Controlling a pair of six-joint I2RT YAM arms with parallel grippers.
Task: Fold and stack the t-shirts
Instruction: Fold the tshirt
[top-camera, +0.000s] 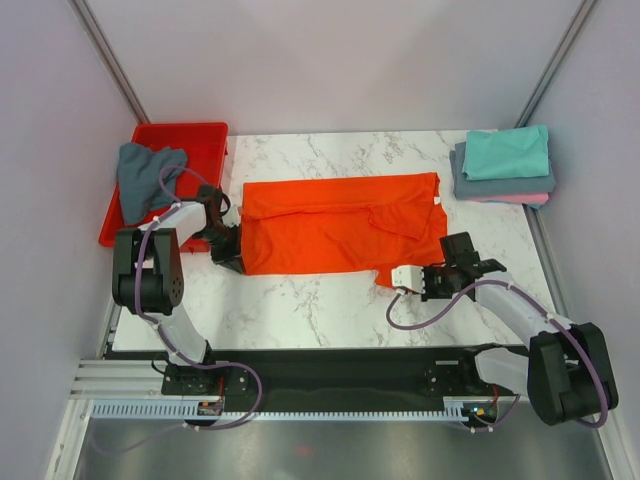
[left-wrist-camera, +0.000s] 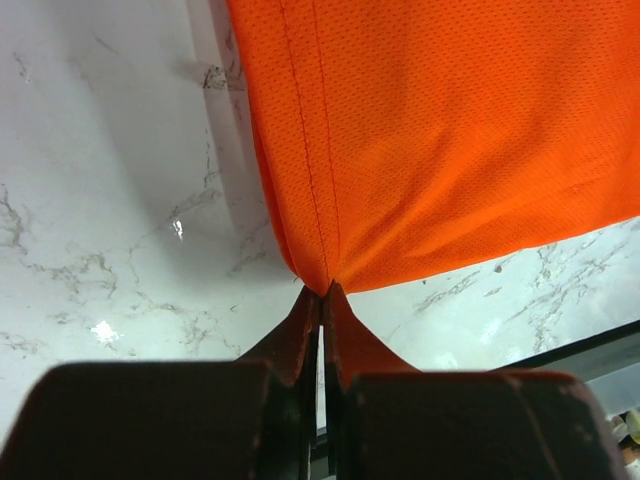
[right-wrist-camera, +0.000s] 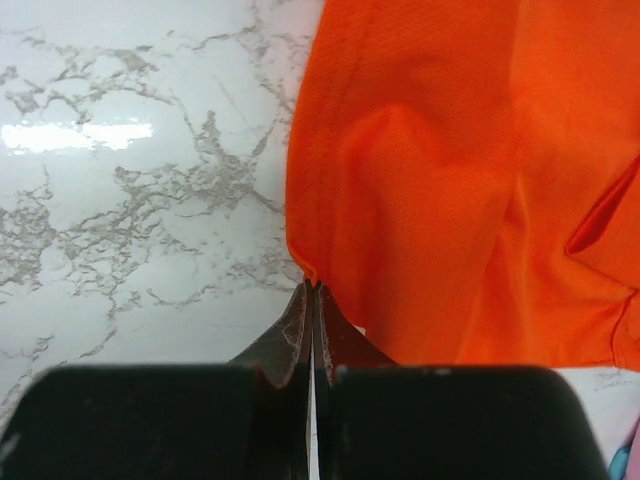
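Observation:
The bright orange-red t-shirt (top-camera: 340, 225) lies spread across the middle of the marble table, partly folded, with wrinkles on its right half. My left gripper (top-camera: 232, 262) is shut on the shirt's near left corner; in the left wrist view the jaws (left-wrist-camera: 322, 290) pinch the hem of the cloth (left-wrist-camera: 450, 140). My right gripper (top-camera: 400, 278) is shut on the near right corner; in the right wrist view the jaws (right-wrist-camera: 313, 286) pinch the edge of the cloth (right-wrist-camera: 450, 180). A slate grey-blue t-shirt (top-camera: 145, 175) lies crumpled in the red tray (top-camera: 205, 135).
A stack of folded shirts sits at the back right corner: teal (top-camera: 507, 152) on top, grey-blue (top-camera: 500, 184) under it, pink (top-camera: 532, 199) at the bottom. The red tray stands at the back left edge. Bare marble (top-camera: 300, 305) runs along the near side.

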